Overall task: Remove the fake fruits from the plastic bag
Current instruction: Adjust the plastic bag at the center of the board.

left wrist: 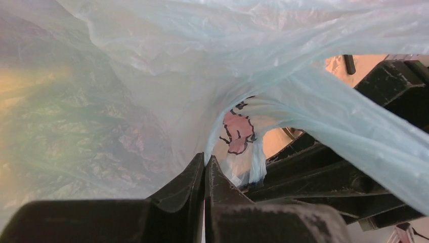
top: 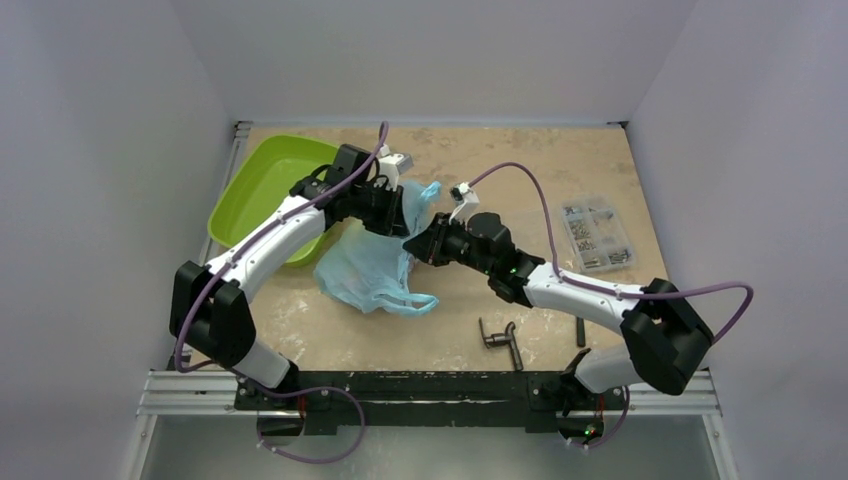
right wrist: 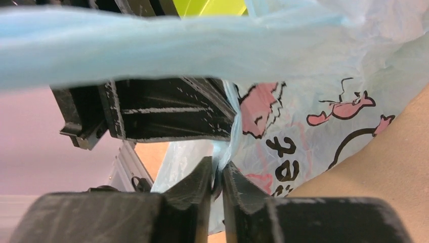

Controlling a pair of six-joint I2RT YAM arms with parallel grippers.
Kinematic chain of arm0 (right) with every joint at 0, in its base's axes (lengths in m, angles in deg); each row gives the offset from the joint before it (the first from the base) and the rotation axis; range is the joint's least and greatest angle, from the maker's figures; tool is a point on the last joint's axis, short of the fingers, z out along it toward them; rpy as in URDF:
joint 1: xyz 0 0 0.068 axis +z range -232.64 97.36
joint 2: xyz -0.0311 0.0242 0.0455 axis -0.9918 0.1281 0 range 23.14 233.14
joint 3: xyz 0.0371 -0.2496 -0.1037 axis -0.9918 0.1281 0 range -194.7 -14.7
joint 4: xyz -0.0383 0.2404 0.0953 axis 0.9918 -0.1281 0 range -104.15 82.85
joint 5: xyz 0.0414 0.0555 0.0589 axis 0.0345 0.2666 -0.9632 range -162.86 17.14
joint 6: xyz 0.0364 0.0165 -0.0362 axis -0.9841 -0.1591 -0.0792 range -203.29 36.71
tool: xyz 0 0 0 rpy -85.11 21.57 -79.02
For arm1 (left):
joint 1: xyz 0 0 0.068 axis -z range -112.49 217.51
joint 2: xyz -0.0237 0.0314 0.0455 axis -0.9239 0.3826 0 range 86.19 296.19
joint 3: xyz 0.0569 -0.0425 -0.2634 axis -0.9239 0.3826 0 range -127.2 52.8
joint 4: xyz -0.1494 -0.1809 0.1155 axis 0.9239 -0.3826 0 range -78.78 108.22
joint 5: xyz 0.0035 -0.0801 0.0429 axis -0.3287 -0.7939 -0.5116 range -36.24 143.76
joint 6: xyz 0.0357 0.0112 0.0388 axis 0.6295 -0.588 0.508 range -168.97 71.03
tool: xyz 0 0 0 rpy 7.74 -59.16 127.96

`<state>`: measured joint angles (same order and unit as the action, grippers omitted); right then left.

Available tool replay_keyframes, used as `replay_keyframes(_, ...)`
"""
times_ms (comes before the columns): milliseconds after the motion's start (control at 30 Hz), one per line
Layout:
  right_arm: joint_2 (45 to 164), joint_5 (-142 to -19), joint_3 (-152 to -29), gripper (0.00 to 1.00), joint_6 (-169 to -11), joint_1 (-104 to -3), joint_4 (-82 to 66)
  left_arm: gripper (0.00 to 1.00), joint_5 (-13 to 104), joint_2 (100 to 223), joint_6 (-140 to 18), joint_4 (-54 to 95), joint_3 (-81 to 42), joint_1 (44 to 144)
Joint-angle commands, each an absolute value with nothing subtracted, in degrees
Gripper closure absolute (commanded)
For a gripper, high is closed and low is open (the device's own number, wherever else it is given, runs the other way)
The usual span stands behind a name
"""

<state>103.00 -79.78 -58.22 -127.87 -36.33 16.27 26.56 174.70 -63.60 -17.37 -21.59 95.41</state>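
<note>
The light-blue plastic bag (top: pixel 368 268) lies mid-table, its top lifted between both grippers. My left gripper (top: pixel 403 222) is shut on the bag's film (left wrist: pixel 152 76), pinching it at the fingertips. My right gripper (top: pixel 418 246) is slightly open around a fold of the bag (right wrist: pixel 324 71) right beside the left one. Pink and black cartoon prints show on the bag (right wrist: pixel 263 106). Blurred green, yellow and dark red shapes (left wrist: pixel 60 121) show through the film in the left wrist view; no fruit shows plainly.
A lime-green tray (top: pixel 258 190) stands at the back left, under the left arm. A clear parts box (top: pixel 596 234) sits at the right. Dark metal tools (top: pixel 502 340) lie near the front edge.
</note>
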Motion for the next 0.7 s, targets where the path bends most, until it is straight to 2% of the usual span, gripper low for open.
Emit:
replay_keyframes(0, 100.2, -74.9, -56.7, 0.82, -127.3, -35.9, 16.0, 1.0, 28.3, 170.3, -60.1, -15.9, -22.0, 94.4)
replay_keyframes(300, 99.7, -73.0, -58.1, 0.66, -126.3, -35.9, 13.4, 1.0, 27.8, 163.5, -58.3, -11.8, -17.4, 94.5)
replay_keyframes(533, 105.1, -75.6, -61.6, 0.53, -127.7, -35.6, 15.7, 1.0, 25.8, 161.6, -58.3, -9.3, -15.5, 94.5)
replay_keyframes(667, 108.6, -76.1, -63.0, 0.52, -129.1, -34.0, 17.2, 1.0, 25.9, 161.2, -58.4, -8.3, -15.1, 94.4)
